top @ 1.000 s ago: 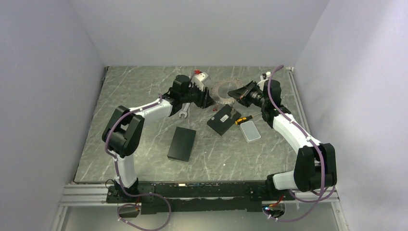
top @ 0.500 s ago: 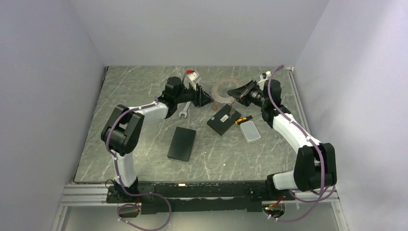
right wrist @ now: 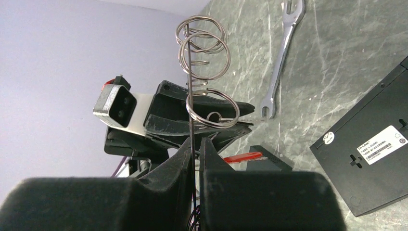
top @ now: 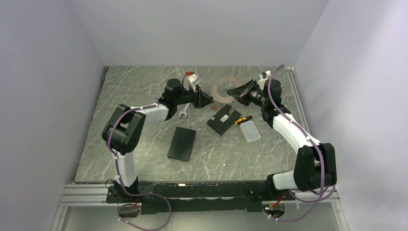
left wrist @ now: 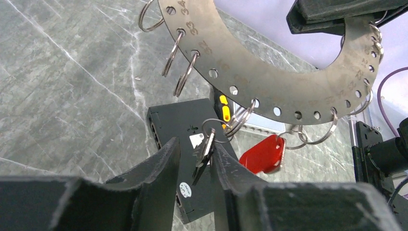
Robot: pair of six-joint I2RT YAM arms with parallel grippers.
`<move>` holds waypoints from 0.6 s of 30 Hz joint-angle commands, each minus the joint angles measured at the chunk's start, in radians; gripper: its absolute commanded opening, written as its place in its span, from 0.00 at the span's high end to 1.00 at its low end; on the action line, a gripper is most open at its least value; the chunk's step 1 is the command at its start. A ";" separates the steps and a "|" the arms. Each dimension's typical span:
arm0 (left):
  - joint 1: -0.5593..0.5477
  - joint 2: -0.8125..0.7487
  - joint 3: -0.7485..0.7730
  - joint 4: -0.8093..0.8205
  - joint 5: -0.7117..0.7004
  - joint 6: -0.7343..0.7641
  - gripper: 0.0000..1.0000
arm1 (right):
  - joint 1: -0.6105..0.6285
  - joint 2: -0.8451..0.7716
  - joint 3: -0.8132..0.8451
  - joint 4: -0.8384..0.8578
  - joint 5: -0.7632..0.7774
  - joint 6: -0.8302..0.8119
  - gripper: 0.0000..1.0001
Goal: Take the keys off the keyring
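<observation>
The keyring [left wrist: 269, 82] is a flat metal ring plate with numbered holes and small split rings hanging from it. My right gripper [right wrist: 196, 142] is shut on its edge and holds it above the table [top: 222, 90]. One small dark key [left wrist: 204, 154] hangs from a split ring between the fingers of my left gripper [left wrist: 196, 144], leaning on the right finger. The left jaws stand apart. A red tag [left wrist: 262, 154] hangs beside it. In the right wrist view the plate [right wrist: 190, 96] shows edge-on. Other keys are not visible.
A silver wrench [top: 184, 111] lies under my left arm. A black box [top: 224, 120] lies below the keyring, with a yellow-handled screwdriver [top: 243, 119] and a white case [top: 250, 130] to its right. Another black box [top: 182, 143] lies nearer the front.
My left wrist has rolled and drawn slightly left under the keyring. The right arm and the keyring have stayed put.
</observation>
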 commanded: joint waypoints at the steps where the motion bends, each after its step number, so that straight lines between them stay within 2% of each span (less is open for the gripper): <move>1: -0.005 0.006 0.002 0.059 0.021 -0.014 0.70 | 0.003 -0.009 0.021 0.079 -0.033 0.029 1.00; 10: -0.004 -0.010 -0.009 0.086 0.050 -0.019 0.93 | 0.001 -0.010 0.014 0.081 -0.030 0.027 1.00; 11: -0.004 -0.010 -0.010 0.090 0.058 -0.021 0.91 | 0.002 -0.011 0.014 0.083 -0.032 0.027 1.00; 15: -0.004 -0.006 -0.009 0.106 0.065 -0.035 0.69 | 0.001 -0.009 0.011 0.088 -0.034 0.031 1.00; 18: -0.005 0.001 -0.005 0.110 0.064 -0.041 0.64 | 0.002 -0.008 0.008 0.098 -0.038 0.037 1.00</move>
